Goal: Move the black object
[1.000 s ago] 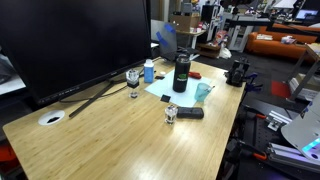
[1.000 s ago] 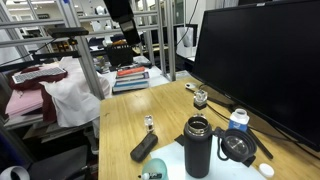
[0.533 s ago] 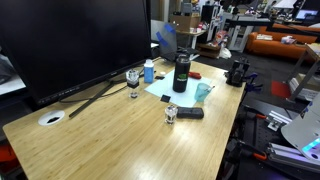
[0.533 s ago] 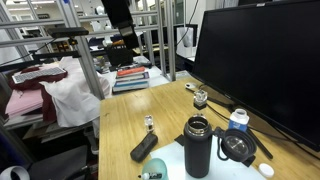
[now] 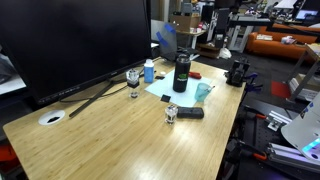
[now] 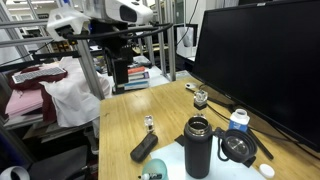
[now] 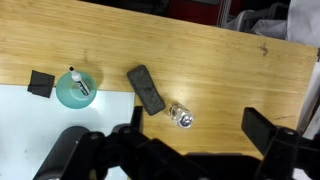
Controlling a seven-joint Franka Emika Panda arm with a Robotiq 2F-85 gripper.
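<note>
The black object (image 7: pixel 146 89) is a short dark bar lying flat on the wooden table; it shows in both exterior views (image 5: pixel 190 113) (image 6: pixel 144 149). A small clear glass (image 7: pixel 181 117) stands right beside it. My gripper (image 7: pixel 195 140) hangs high above them, open and empty, with the glass between its fingers (image 7: pixel 265 128) in the wrist view and the bar just to the left. In an exterior view the gripper (image 6: pixel 121 66) is well above the table's far end. The tall black bottle (image 6: pixel 197 147) stands close by.
A large monitor (image 5: pixel 75 40) fills the back of the table (image 5: pixel 110 140). A stemmed glass (image 5: pixel 133 78), a small blue bottle (image 5: pixel 149 70), a teal round item (image 7: pixel 75 88) on a light blue sheet and a black lid (image 6: pixel 238 147) sit around the bottle.
The arm has swung out over the table; its white links now stretch across the top of an exterior view. Nothing on the table has moved.
</note>
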